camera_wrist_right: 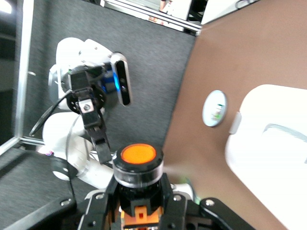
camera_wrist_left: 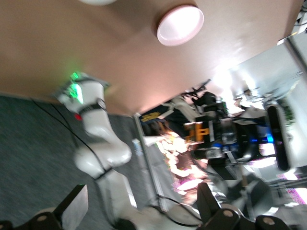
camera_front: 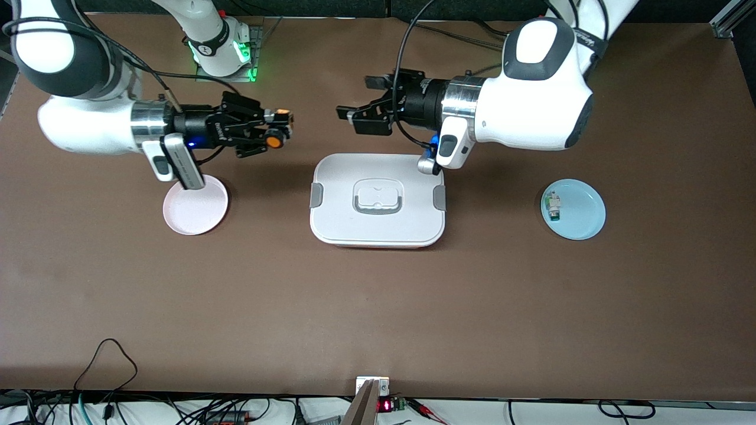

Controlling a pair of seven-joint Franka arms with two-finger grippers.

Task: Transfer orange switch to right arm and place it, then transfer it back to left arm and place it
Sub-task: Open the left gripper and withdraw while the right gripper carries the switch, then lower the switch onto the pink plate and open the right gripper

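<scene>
The orange switch point(camera_front: 274, 140), a small black cylinder with an orange cap, is held in the air by my right gripper point(camera_front: 275, 127), which is shut on it over bare table between the pink plate and the box point(camera_front: 378, 227). In the right wrist view the switch point(camera_wrist_right: 138, 165) stands upright between the black fingers point(camera_wrist_right: 103, 206). My left gripper point(camera_front: 356, 98) is open and holds nothing, over the table beside the box's edge toward the arms' bases. It faces the right gripper with a gap between them. The left wrist view shows the switch point(camera_wrist_left: 198, 132) some way ahead of the left gripper point(camera_wrist_left: 141, 211).
A pink plate point(camera_front: 195, 212) lies under the right wrist toward the right arm's end of the table. Toward the left arm's end, a blue plate point(camera_front: 585, 212) holds a small white-and-green part point(camera_front: 553, 206). Cables lie along the table edge nearest the front camera.
</scene>
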